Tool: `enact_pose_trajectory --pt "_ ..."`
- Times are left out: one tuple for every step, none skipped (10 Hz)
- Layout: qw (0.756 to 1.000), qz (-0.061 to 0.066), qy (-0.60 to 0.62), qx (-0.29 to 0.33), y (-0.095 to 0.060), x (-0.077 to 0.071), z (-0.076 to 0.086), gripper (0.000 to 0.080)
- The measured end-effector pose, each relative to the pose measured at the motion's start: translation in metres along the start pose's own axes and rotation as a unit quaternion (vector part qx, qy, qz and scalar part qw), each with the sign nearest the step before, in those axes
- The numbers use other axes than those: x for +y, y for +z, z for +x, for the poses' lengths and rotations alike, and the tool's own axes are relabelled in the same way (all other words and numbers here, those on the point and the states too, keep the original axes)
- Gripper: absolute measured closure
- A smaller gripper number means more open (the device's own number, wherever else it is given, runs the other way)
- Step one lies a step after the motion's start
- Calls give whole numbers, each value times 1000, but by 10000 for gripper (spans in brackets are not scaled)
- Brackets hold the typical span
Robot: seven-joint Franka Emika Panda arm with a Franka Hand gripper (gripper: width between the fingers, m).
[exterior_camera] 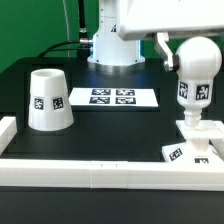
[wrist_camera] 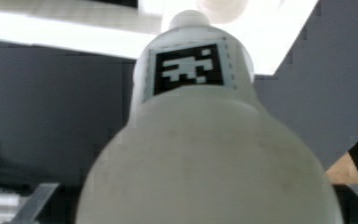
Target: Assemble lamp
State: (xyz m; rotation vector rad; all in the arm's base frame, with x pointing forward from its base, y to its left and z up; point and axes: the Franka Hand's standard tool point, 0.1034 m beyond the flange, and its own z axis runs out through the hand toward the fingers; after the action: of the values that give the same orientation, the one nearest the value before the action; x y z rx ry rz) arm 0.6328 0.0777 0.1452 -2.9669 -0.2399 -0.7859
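The white round-topped bulb post (exterior_camera: pixel 196 85) is held upright at the exterior view's right, its narrow foot just over the flat square base (exterior_camera: pixel 207 153). My gripper (exterior_camera: pixel 196 52) comes down from above and is shut on the post's wide rounded top. In the wrist view the bulb post (wrist_camera: pixel 197 120) fills the picture with its tag facing the camera, and my gripper (wrist_camera: pixel 197 205) holds it with a finger edge showing on each side. The tapered shade (exterior_camera: pixel 48 100) stands apart at the exterior view's left, wide end down.
The marker board (exterior_camera: pixel 112 97) lies in the middle of the black table. A long white rail (exterior_camera: pixel 90 171) runs along the near edge, with a short white block (exterior_camera: pixel 7 130) at its left end. The arm's white base (exterior_camera: pixel 113 42) stands behind.
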Motion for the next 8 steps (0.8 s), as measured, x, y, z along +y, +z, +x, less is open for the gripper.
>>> enact_pose_trajectory --pt "1000 2 -5 2 0 -7 -2 221" --pt "1000 5 -10 0 1 -15 -4 221" --pt "1000 6 -13 -1 2 -16 -5 221" --pt "1000 6 -12 -4 5 -16 -7 221" --pt "1000 7 -12 -6 7 -17 -9 221" --pt "1000 6 -14 -8 8 -16 -12 221" --pt "1000 6 -15 -11 11 -15 -15 221" --pt "1000 6 -17 -14 14 -14 -18 221"
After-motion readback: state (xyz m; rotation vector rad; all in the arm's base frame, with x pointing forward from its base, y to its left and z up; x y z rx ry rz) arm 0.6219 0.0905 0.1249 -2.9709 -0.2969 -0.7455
